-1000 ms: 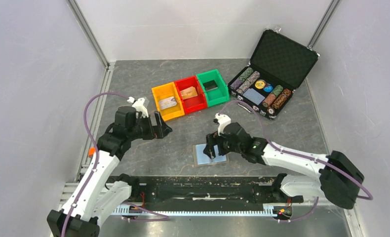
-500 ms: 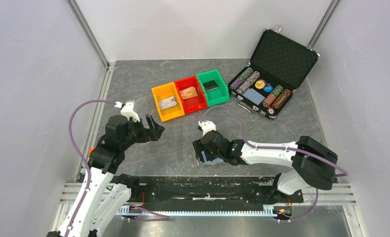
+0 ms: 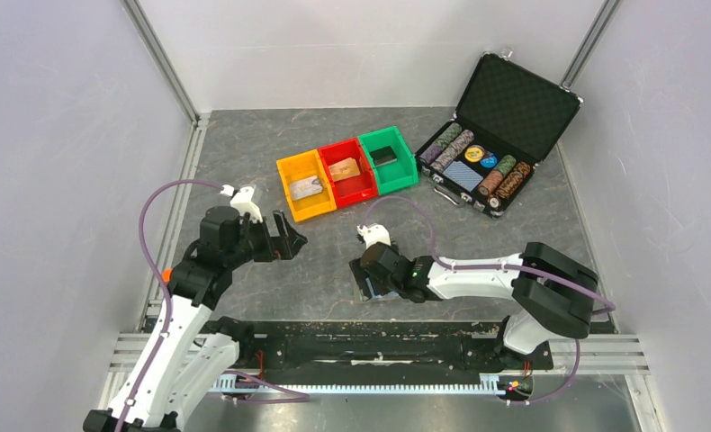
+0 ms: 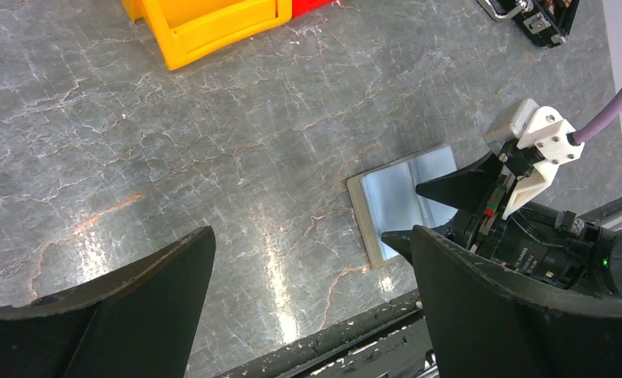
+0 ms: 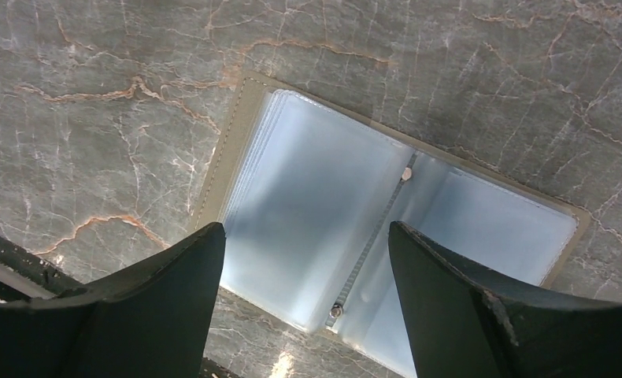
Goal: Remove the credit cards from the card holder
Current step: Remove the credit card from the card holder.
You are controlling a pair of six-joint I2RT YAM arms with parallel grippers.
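The card holder [image 5: 331,220] lies open and flat on the table near the front edge, grey rim around two light-blue sleeve panels. I see no card in its sleeves. It also shows in the left wrist view [image 4: 406,197] and, mostly covered, in the top view [image 3: 397,292]. My right gripper [image 5: 308,315] is open and empty, hovering straight over the holder with one finger either side of its spine [image 3: 376,279]. My left gripper [image 3: 289,239] is open and empty, well to the left of the holder, above bare table [image 4: 312,315].
Three bins stand behind: yellow [image 3: 304,184] with a grey card, red [image 3: 346,171] with a tan card, green [image 3: 387,159] with a dark card. An open black chip case [image 3: 491,135] is at the back right. The table's front rail [image 3: 379,337] runs just in front of the holder.
My right gripper has moved left and down over the card holder. My left gripper has drawn back slightly to the left, still open.
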